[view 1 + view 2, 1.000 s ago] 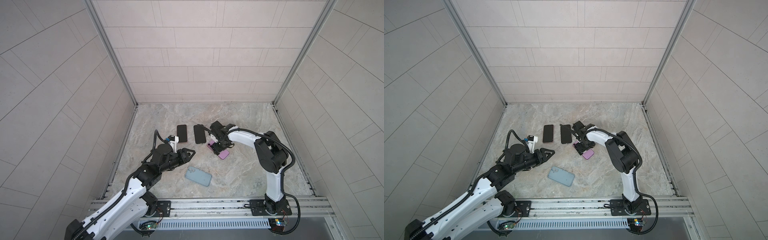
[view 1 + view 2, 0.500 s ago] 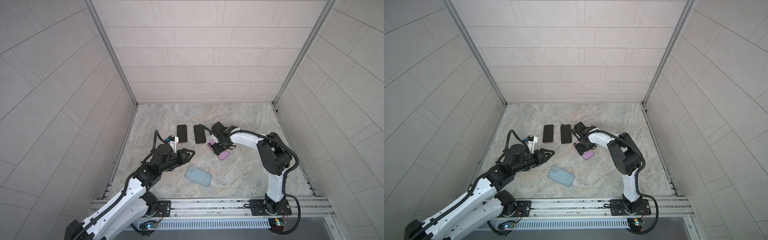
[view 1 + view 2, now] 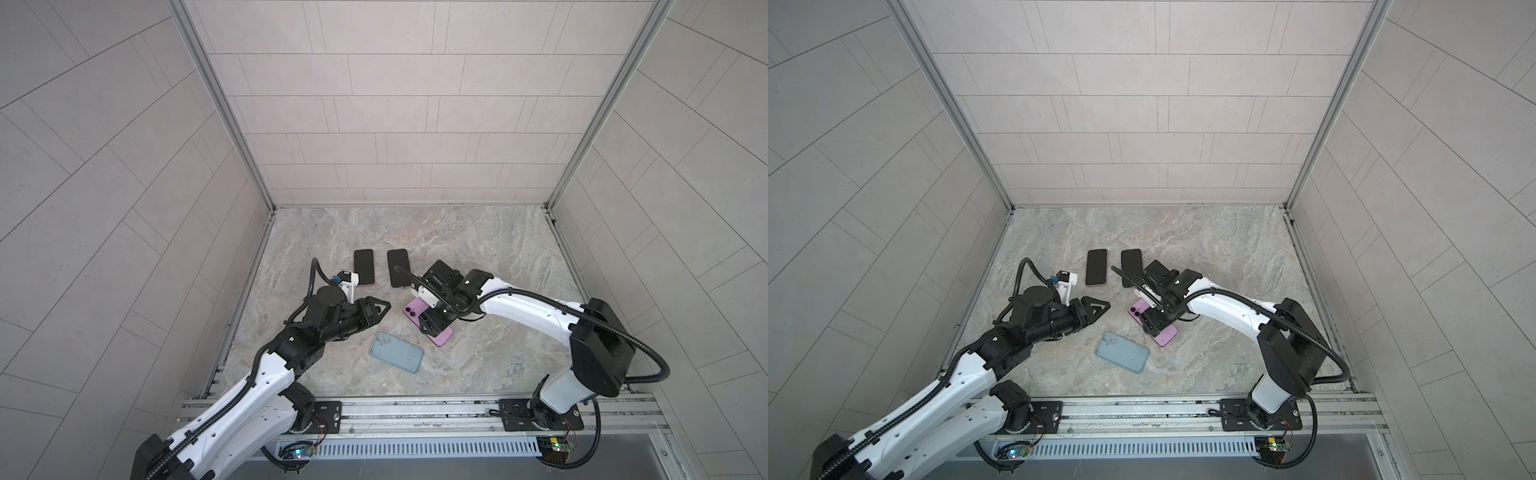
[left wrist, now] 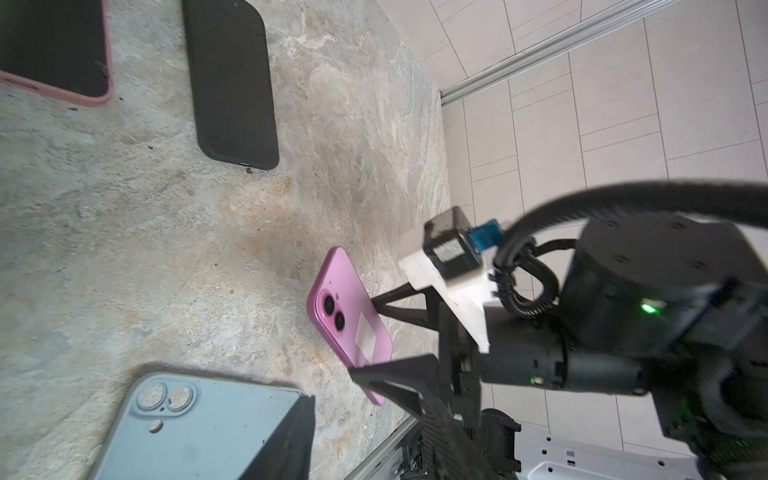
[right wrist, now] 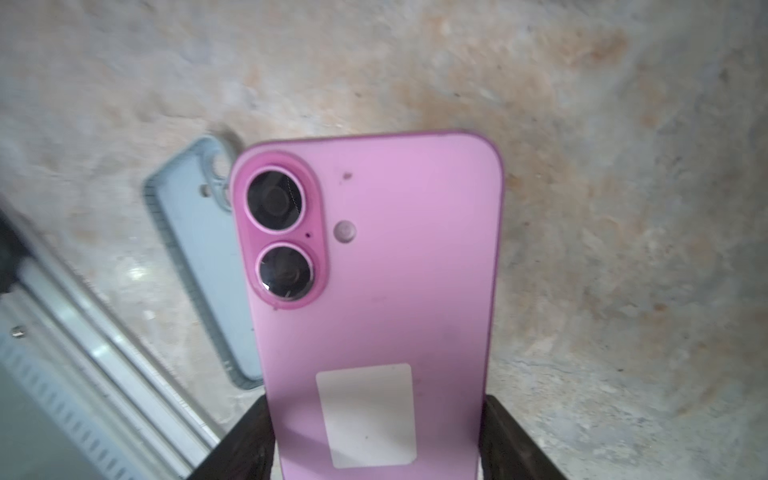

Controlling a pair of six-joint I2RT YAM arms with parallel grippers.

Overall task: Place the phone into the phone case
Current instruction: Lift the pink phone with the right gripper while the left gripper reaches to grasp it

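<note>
Over the last second the right arm has folded back toward its base, elbow swinging out toward the front rail. The glossy pink phone (image 3: 442, 338) has come with it, shifting a little nearer the case. The right hand (image 5: 376, 399) is clamped across the phone's 2 long edges, 1 finger on each, at the end away from the lenses. The phone's back, with 2 camera lenses and a white sticker, faces up. In the left wrist view the lens end (image 4: 353, 316) looks tipped clear of the marbled grey stone worktop (image 3: 478, 249), so we judge the pick-up has begun. Whether the other end still rests there we cannot tell.

The pale blue-grey soft phone case (image 3: 397, 353) lies flat just beside the phone, toward the front rail, with nothing in it. We cannot say for sure which face is up.

The left hand (image 3: 380, 307) has stayed put near both, its jaws partly apart and empty. Further back, a black-screened phone in a pink rim (image 3: 364, 267) and a plain black slab (image 3: 399, 268) lie side by side, untouched.

For the task, the grasp seems made and the carry and seating remain. If the case lies cavity up, the phone will need turning over first.
</note>
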